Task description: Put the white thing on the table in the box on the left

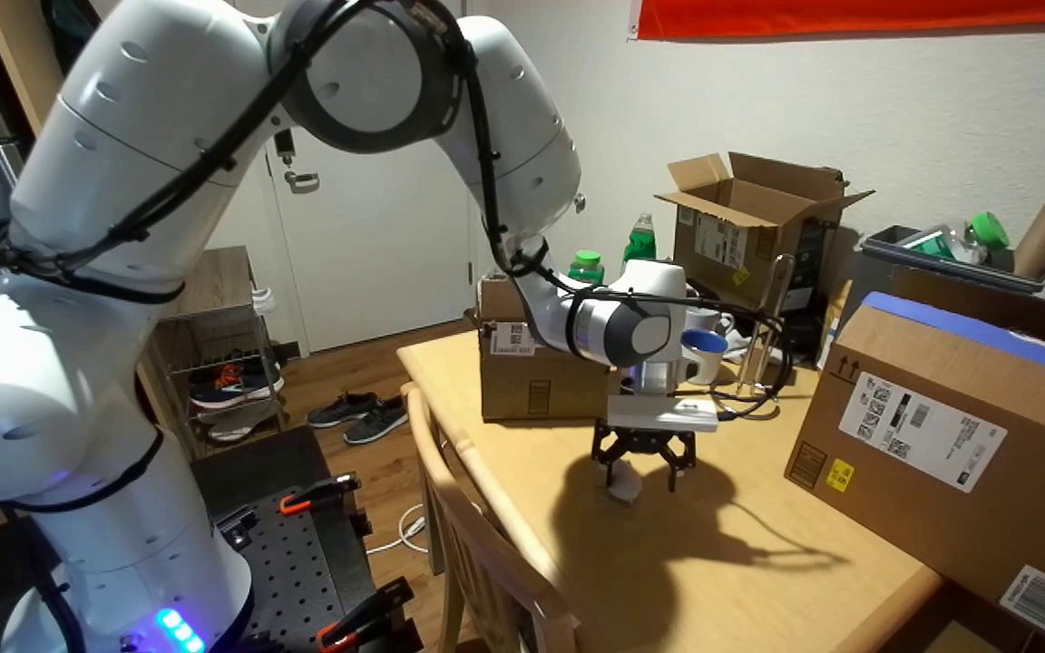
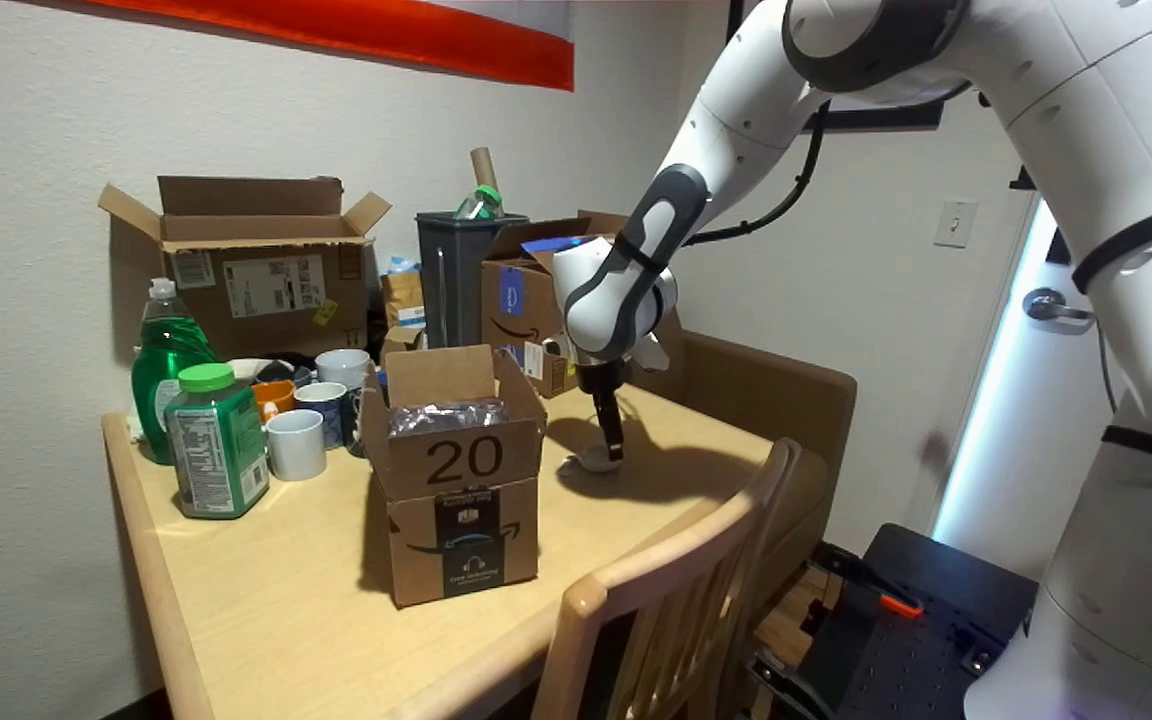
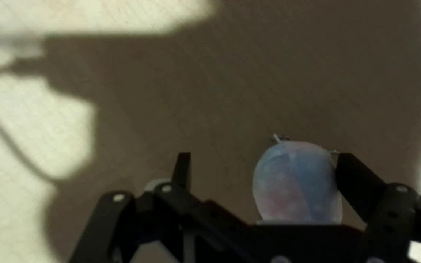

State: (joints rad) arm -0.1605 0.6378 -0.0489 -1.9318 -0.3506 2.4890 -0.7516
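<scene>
Hand (image 1: 642, 479) hangs low over the counter (image 1: 758, 589), pointing down at the end of the white arm (image 1: 151, 82). Its fingers (image 3: 356, 182) stand wide apart, a broad gap between them. The subject item, a small white lump (image 1: 624, 485), rests on the counter beneath the hand, within the arm's shadow (image 1: 622, 553). In the wrist view the lump sits between the lines of the two fingers, close up to one and well apart from the other; whether the nearer finger makes contact I cannot tell. The same view shows pinkish and bluish patches on its surface, with part of its edge hidden by the hand. The small brown box (image 2: 461, 485), printed with the number 20, stands upright on the counter, apart from the lump, flaps raised, crumpled silvery material (image 2: 446, 417) visible inside; in an exterior view a white label (image 1: 512, 339) shows on its side. Towards the wall I note several mugs (image 2: 296, 445), a jar (image 2: 216, 450) with a green cap, a bottle of green liquid (image 2: 168, 370) and a taller cardboard box (image 2: 276, 290) with spread flaps. A big brown box (image 1: 1003, 508) with blue tape (image 1: 985, 337) stands at the end of the counter away from the jar, near a dark bin (image 2: 466, 290). A wooden chair (image 2: 584, 605) stands at the counter's edge on the side opposite the wall.
</scene>
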